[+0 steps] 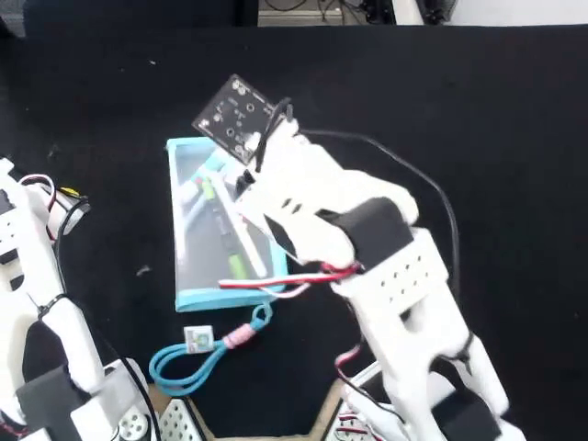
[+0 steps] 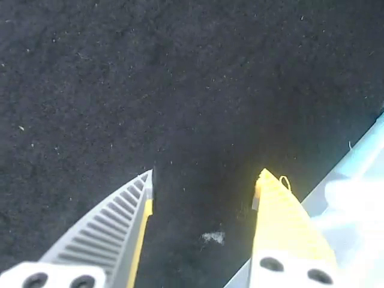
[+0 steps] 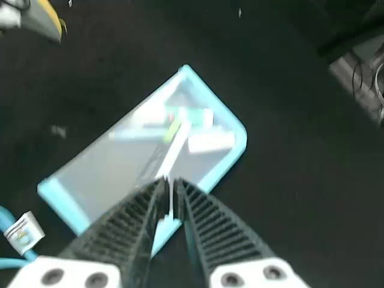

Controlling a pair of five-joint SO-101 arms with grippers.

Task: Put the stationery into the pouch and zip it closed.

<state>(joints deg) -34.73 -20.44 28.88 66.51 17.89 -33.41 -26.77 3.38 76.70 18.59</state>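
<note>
While the left gripper (image 2: 204, 180) hangs open over black worktop (image 1: 478, 138) just beside the pouch (image 1: 220, 299), right gripper (image 3: 170, 183) pinched on a slim white stick (image 3: 177, 144) above that clear blue-edged pouch, stationery (image 1: 207, 188) inside, blue cord (image 1: 188, 367) nearby

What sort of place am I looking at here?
Probably a small lab or hobby workbench: two white desktop robot arms, a table draped in black cloth, and loose cables and gear beyond its far edge.
</note>
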